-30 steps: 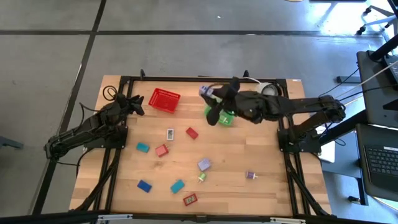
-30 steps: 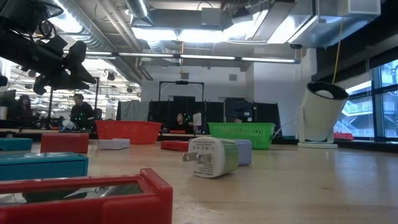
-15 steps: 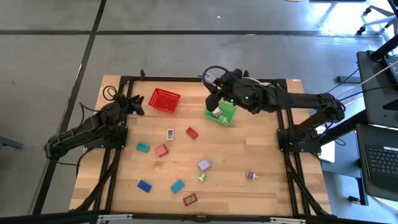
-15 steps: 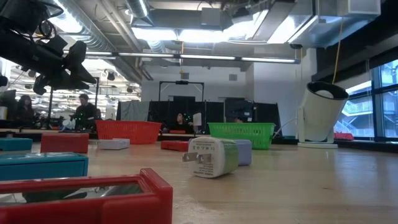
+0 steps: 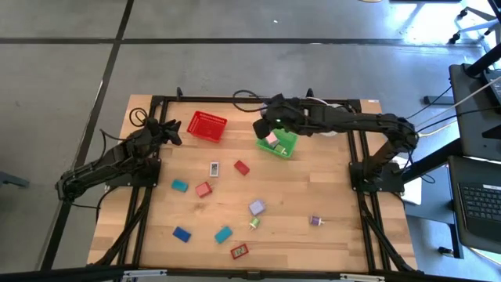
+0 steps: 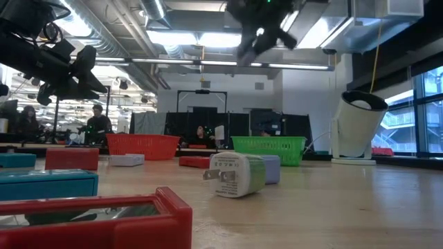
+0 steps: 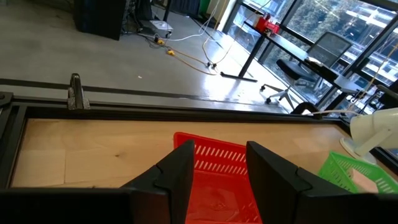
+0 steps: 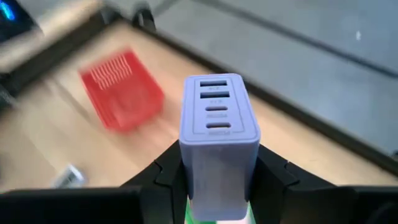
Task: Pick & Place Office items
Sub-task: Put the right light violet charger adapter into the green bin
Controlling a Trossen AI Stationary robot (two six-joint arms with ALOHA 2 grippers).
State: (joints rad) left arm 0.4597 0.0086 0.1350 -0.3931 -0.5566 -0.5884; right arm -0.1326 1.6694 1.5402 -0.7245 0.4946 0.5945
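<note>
While your right gripper [image 8: 217, 186] hangs above the green basket [image 5: 282, 143], its fingers [image 8: 273, 177] are clamped on the lavender charger block [image 8: 219, 134], which stands upright between them, long axis pointing away from the wrist, port slots facing the camera. No lettering is readable on it. From that basket, the remaining office items [image 5: 235, 196] lie scattered toward the worktop's [image 5: 329, 196] near side. Your left gripper [image 7: 217, 168], fingers partly open and holding nothing, waits beside the red basket [image 5: 207, 126].
</note>
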